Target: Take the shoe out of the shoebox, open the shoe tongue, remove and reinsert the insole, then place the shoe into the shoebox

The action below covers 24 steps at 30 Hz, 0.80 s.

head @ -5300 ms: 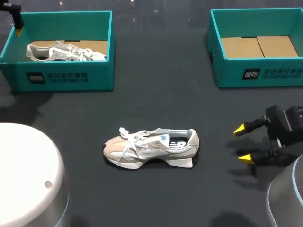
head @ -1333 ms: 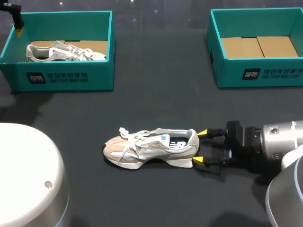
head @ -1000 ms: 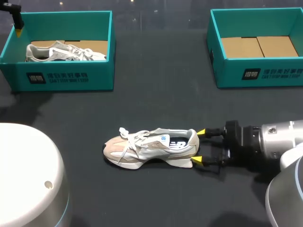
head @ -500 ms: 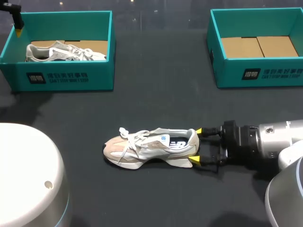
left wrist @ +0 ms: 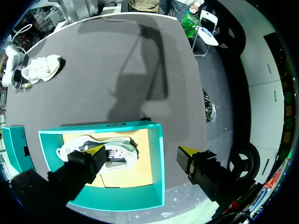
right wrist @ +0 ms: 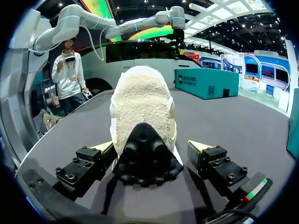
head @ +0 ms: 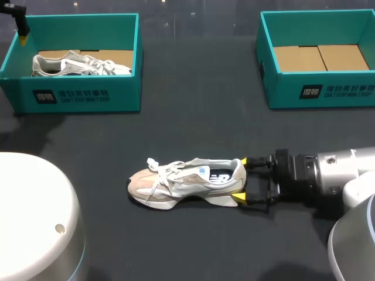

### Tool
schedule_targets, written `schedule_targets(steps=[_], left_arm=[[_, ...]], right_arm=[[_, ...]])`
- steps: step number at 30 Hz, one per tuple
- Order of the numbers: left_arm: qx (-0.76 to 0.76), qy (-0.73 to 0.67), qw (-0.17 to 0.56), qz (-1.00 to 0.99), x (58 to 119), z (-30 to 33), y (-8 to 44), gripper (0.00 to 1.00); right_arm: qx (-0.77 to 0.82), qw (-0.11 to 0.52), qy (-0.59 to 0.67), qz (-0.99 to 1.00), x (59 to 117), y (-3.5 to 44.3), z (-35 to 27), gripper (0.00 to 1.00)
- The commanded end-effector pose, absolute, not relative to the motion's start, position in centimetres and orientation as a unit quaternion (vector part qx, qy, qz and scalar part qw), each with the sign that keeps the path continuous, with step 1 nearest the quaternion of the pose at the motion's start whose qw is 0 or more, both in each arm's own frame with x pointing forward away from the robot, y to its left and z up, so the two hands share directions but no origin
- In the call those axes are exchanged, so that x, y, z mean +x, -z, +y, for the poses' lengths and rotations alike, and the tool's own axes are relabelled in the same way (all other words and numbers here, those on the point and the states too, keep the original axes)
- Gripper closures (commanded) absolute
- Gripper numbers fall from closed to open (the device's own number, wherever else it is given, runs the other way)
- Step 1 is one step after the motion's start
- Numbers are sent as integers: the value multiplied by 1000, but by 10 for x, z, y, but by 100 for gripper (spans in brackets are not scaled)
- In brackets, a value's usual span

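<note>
At far left, our left box (head: 76, 96) holds one shoe (head: 79, 64); the right box (head: 328, 91) holds cardboard (head: 319, 57). Our right gripper (head: 241, 179), fingers apart, flanks the middle shoe (head: 184, 182) at its heel.

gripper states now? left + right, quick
Left gripper: open, holding nothing, over the shoebox.
Right gripper: open, fingers either side of the shoe heel, not clamped.

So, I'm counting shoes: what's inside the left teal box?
One pale shoe lies on the shoebox's cardboard floor; anything under the shoe is hidden.
</note>
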State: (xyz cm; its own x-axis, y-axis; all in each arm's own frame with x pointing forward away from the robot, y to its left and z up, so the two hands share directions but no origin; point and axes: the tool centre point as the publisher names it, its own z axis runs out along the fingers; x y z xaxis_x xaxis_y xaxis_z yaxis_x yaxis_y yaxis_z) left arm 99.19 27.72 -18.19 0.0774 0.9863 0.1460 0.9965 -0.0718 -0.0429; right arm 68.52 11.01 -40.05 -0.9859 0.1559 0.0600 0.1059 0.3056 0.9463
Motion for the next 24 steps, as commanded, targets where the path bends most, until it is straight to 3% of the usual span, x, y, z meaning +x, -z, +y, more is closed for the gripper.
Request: schedule_targets(steps=[1, 24], left_arm=[[-731, 40, 65, -678, 990, 278, 182, 0], [-731, 40, 65, -678, 990, 278, 182, 0]], right_arm=[[77, 20, -581, 810, 689, 400, 115, 0], [45, 12, -577, 816, 687, 391, 124, 0]])
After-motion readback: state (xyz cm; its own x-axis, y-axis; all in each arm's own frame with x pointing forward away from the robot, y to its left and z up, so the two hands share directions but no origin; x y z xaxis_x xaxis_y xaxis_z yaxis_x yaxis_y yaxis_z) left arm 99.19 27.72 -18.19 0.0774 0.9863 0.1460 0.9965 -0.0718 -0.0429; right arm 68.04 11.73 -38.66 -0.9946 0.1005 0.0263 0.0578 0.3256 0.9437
